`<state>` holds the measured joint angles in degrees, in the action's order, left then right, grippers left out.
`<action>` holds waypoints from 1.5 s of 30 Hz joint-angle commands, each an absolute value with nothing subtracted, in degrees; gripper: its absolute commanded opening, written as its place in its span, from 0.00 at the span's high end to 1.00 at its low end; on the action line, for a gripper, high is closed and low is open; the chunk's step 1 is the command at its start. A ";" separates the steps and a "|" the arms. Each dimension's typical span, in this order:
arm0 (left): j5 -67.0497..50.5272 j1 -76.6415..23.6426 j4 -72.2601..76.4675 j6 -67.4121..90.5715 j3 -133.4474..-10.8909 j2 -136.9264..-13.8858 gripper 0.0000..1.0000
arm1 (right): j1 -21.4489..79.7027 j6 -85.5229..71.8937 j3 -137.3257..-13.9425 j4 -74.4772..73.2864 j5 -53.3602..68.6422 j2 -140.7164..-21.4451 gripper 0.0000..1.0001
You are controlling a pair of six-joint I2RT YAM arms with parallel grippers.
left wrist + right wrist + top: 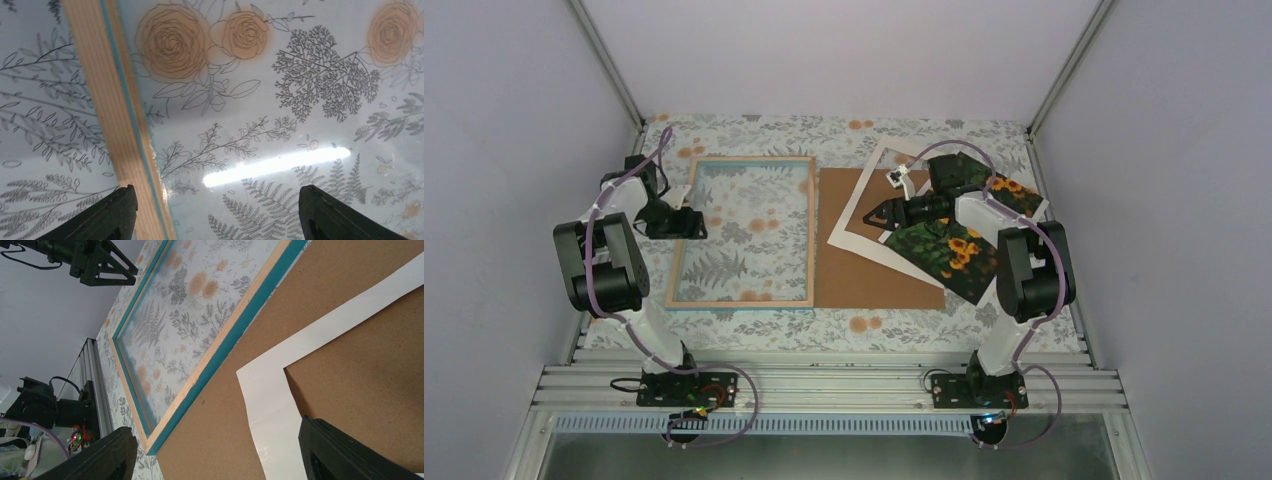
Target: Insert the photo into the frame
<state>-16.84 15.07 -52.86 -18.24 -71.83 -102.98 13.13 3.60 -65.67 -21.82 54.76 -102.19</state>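
The frame (742,303) lies flat at the left of the table, wood-coloured edges up, with the flowered cloth showing through its glass. My left gripper (702,223) hovers open over its left rail (115,100), nothing between the fingers (217,215). The photo (954,245), sunflowers on dark leaves, lies at the right, partly on the white mat (854,205) and under my right arm. My right gripper (867,216) hangs open above the mat's left strip (270,405) and holds nothing (215,455). The right wrist view shows the frame's teal border (235,335) but not the photo.
A brown backing board (844,270) lies between frame and photo, touching the frame's right rail, with the mat resting on it (225,430). White walls close in the left, right and far sides. An aluminium rail (824,385) runs along the near edge.
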 commanded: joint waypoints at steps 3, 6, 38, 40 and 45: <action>-12.79 14.68 -50.87 -19.30 -70.64 -98.75 0.18 | 13.98 5.16 -65.04 -20.74 54.52 -100.29 0.20; -12.68 14.55 -49.75 -21.43 -70.44 -97.71 0.20 | 14.40 5.65 -65.04 -20.78 54.16 -100.40 0.20; -11.27 -14.02 -33.10 -24.27 -109.74 -132.51 0.25 | 16.30 8.97 -64.26 -21.19 49.20 -99.03 0.19; -11.08 -14.51 -33.24 -24.32 -110.16 -133.89 0.26 | 16.14 8.90 -64.25 -21.18 49.30 -99.29 0.19; -8.70 -15.27 -32.72 -25.11 -108.91 -135.22 0.25 | 15.61 8.73 -64.51 -21.09 49.97 -99.95 0.19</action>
<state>-10.90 -14.98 -32.49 -24.97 -108.16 -134.67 16.32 7.66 -64.95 -21.87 49.21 -100.86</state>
